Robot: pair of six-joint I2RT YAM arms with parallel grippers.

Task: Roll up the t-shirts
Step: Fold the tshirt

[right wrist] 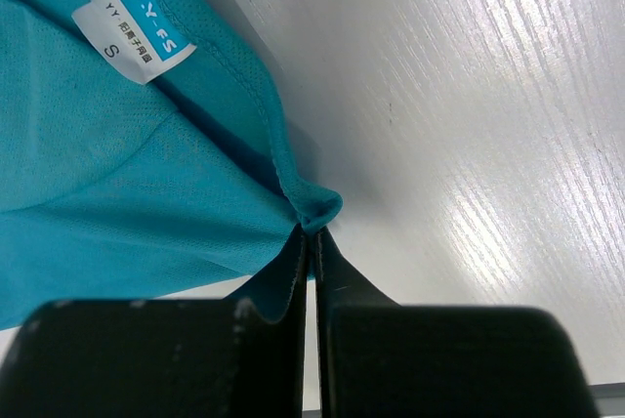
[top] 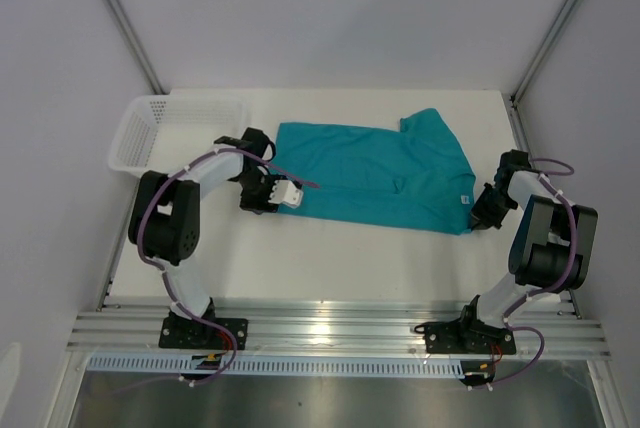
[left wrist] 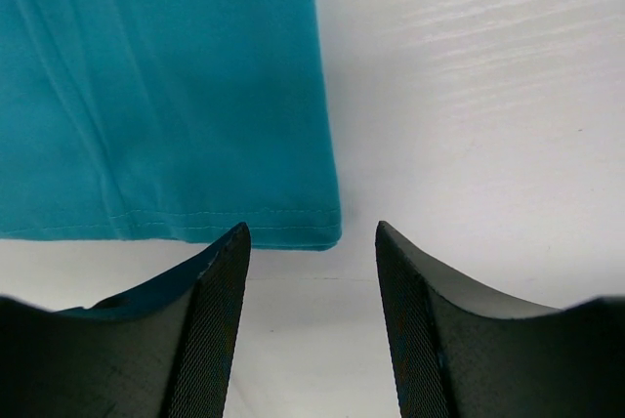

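Shirt (top: 370, 176) lies flat on the table (top: 330, 248). Right hand (right wrist: 311, 247) is clamped on a thin corner near the label (right wrist: 137, 22); left hand (left wrist: 312, 232) gapes at its hem, holding nothing. A pull could slip that small pinch, skewing the roll

A white table (top: 330, 258) with a faint wood grain fills the middle of the top view. Plain, pale lilac-grey walls (top: 340, 18) close it in at the back and on both sides. 2 grey metal struts slant up from its far corners, the left strut (top: 120, 18) and the right strut (top: 560, 23). A ribbed aluminium rail (top: 330, 326) runs along the near edge, with bright glare at its middle. Below it lies a white slotted strip (top: 330, 364), then a dull grey surface (top: 330, 403). In the right wrist view, soft light streaks the tabletop.
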